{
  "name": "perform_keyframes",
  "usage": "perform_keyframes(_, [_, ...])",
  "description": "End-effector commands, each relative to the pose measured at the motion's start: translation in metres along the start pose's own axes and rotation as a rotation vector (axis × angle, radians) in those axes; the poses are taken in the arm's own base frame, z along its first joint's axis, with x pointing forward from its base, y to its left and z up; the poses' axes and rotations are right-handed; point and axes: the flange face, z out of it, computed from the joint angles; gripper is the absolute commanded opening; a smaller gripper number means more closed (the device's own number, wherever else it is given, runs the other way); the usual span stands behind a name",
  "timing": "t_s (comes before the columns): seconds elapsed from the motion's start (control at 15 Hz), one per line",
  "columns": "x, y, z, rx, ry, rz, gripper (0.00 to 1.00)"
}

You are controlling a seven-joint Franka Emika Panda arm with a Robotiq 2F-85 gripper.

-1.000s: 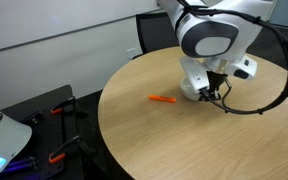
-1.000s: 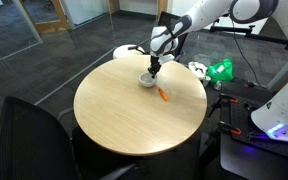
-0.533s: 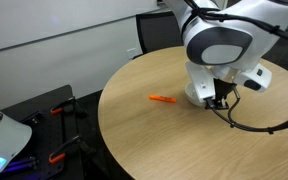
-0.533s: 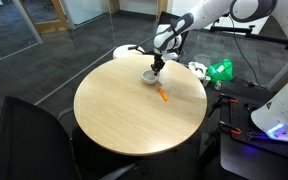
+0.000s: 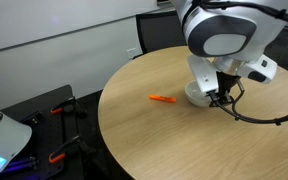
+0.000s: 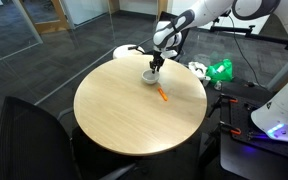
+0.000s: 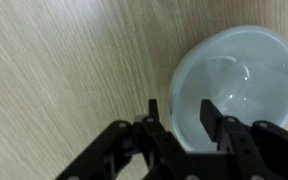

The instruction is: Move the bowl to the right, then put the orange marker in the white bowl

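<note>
The gripper (image 7: 181, 118) straddles the rim of the white bowl (image 7: 239, 80), jaws apart.
In the wrist view one finger stands inside the bowl and the other outside on the wood, with slack at the rim. In an exterior view the bowl sits toward the far edge of the round table (image 6: 109, 125), the orange marker (image 6: 163, 95) near it but apart. Broad bare wood lies on the camera side. Bowl and gripper have shifted slightly since a second ago; the marker has not.

Most of the round table (image 5: 134, 135) is left bare, so loads of room is had all round. Only two low things are in the way: the white bowl (image 7: 239, 85), its rim straddled by the parted gripper (image 7: 181, 118), and the orange marker (image 5: 163, 99), laid nearby but apart.
</note>
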Motion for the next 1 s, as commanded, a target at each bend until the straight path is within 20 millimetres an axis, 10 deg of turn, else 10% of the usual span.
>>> perform_keyframes(0.0, [-0.013,-0.016,-0.025,0.001,0.007,0.001,0.77])
perform_keyframes(0.27, [-0.033,-0.038,-0.045,-0.016,0.018,-0.007,1.00])
perform_keyframes(0.93, [-0.140,-0.115,-0.066,-0.066,-0.034,0.206,1.00])
